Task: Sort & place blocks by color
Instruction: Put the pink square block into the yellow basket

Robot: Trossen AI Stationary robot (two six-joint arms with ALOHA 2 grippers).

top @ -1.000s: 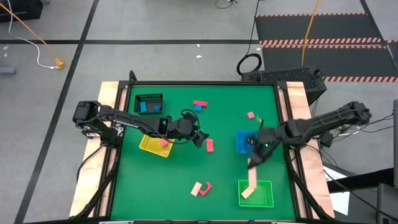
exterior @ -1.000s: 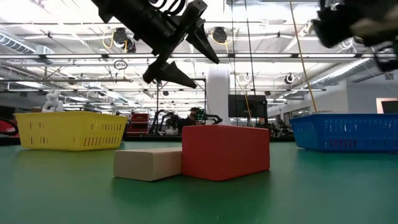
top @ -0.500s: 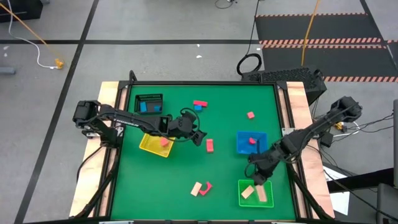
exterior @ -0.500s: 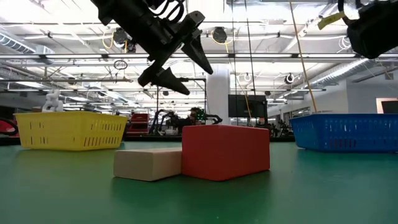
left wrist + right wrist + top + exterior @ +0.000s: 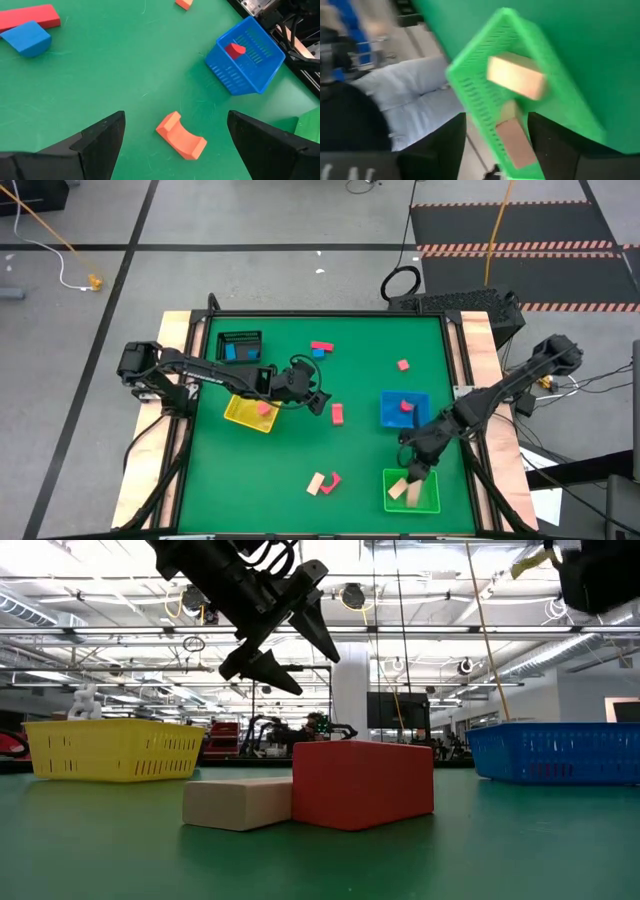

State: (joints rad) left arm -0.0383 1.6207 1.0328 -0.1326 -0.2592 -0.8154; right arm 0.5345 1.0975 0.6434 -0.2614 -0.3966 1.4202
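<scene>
Green table (image 5: 300, 460) | right tool (image 5: 414, 476) parted over green tray (image 5: 432, 502), tan blocks (image 5: 398, 489) inside | left tool (image 5: 318, 402) wide open

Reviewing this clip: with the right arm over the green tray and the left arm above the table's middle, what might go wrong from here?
1. The right gripper sits low over the green slotted tray, where two pale tan wooden bars lie; lifting away, it might snag a bar or shift the tray.
2. A red block lies in the blue slotted tray, so the colour sorting may go uncorrected.
3. The open left gripper hovers above the orange-red arched block; its curved shape may slip.
</scene>
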